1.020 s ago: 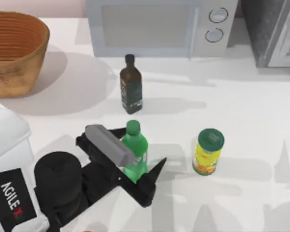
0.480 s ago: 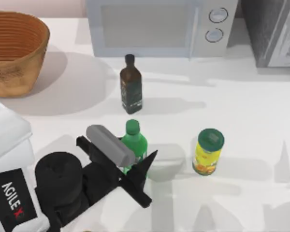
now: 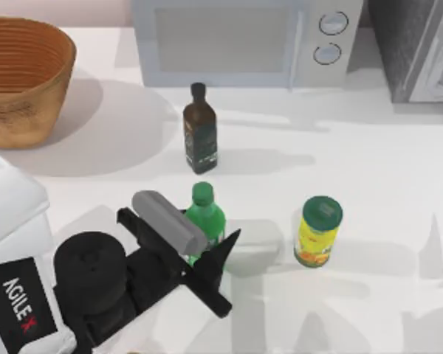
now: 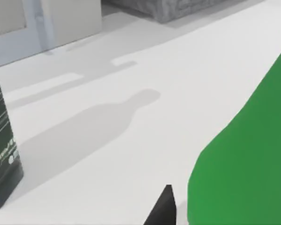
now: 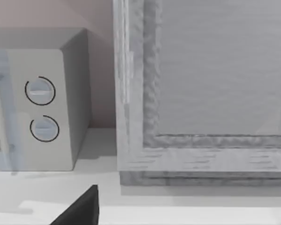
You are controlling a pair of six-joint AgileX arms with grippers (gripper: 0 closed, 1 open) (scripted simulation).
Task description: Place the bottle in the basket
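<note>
The bright green bottle (image 3: 206, 214) stands upright near the front of the table, left of centre. My left gripper (image 3: 207, 230) is shut on its body, one black finger on each side, below the green cap. In the left wrist view the bottle (image 4: 248, 154) fills the near side, pressed against a black fingertip (image 4: 164, 208). The orange-brown wicker basket (image 3: 59, 46) sits at the far left corner, well away from the bottle. My right gripper (image 5: 82, 208) is parked, showing as a dark edge that faces the back of the table.
A dark brown glass bottle (image 3: 199, 133) stands just behind the green one. A yellow can with a green lid (image 3: 319, 230) stands to its right. A microwave (image 3: 236, 40) and a grey cabinet (image 3: 417, 48) line the back edge.
The left gripper's fingers have come together on the green bottle, the right-hand one swinging in against it. The bottle has hardly shifted. Over the last half second nothing else has moved.
</note>
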